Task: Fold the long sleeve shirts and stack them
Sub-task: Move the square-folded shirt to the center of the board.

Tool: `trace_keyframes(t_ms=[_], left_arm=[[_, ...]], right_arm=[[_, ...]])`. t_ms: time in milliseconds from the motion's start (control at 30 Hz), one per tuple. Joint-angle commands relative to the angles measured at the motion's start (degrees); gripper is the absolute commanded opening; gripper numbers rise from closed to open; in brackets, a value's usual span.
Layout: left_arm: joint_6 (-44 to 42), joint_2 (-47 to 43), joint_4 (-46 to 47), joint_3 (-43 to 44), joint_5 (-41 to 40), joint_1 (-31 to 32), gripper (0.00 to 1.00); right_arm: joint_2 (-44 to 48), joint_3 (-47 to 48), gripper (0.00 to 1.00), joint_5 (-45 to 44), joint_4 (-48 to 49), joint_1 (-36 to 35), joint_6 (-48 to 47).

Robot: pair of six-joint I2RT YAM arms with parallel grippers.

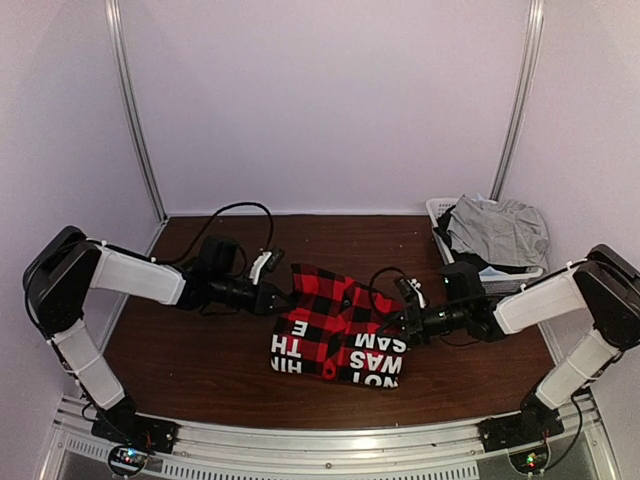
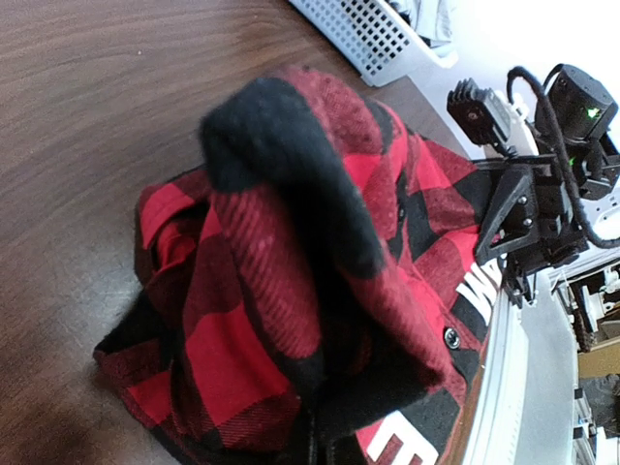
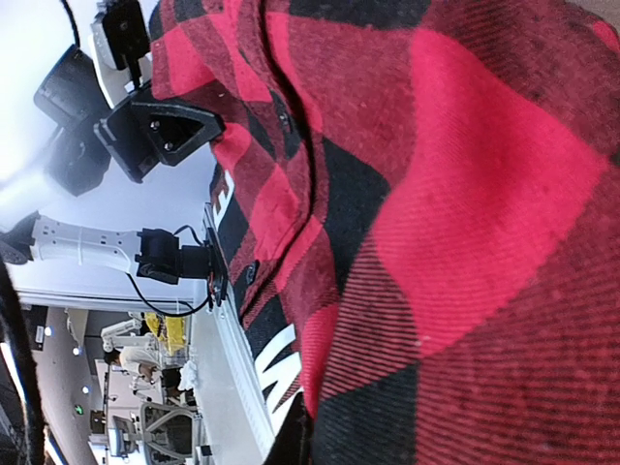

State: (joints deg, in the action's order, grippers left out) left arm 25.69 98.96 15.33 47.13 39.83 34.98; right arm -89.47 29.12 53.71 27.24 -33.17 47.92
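Shirt (image 1: 335,335), one, bunched mid-table (image 1: 200,355), bare wood at 12 and 6 o'clock. Left gripper (image 1: 284,297) clamped on its 9 o'clock edge. Right gripper (image 1: 394,325) at 3 o'clock, grip unclear. One basket (image 1: 436,215) at 2 o'clock.

The left claw (image 1: 284,298) pinches the flannel shirt (image 1: 335,325) at its left edge, its fingertips buried in the cloth. In its own wrist view, a blurred black-and-red hump covers them wholly. At the shirt's right edge the right claw (image 1: 393,325) ends under a fold, so how its jaws stand cannot be told. Its wrist view is filled with plaid running off three edges. The white letters on the shirt are broken by folds but partly readable as words. Behind the shirt to the right, a grey garment (image 1: 497,230) hides most of what lies in the basket (image 1: 436,212).
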Motion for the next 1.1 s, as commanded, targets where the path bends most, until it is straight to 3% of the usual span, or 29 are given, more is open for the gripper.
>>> trace_keyframes(t_ms=[0,367,567,833,1067], left_arm=[[2.3,-4.2,-4.8,0.7,2.9,0.5,0.0],[5.9,-8.7,-13.0,-4.4,0.0,1.0,0.0],[7.7,-4.6,-8.2,-5.5,-3.5,1.0,0.0],[8.4,-0.3,-2.5,-0.9,-6.8,1.0,0.31],[5.5,-9.0,-3.9,-2.9,-10.6,1.0,0.61]], right_arm=[[4.6,-1.6,0.04,-1.5,-2.8,-0.7,-0.8],[10.4,-5.7,0.0,-3.9,-10.5,-0.8,-2.1],[6.1,-6.1,0.12,-6.4,-10.0,-0.8,-3.6],[7.0,-3.1,0.39,-10.8,-17.1,-2.4,-7.3],[21.2,4.1,0.51,-22.7,-35.3,-2.9,-12.4]])
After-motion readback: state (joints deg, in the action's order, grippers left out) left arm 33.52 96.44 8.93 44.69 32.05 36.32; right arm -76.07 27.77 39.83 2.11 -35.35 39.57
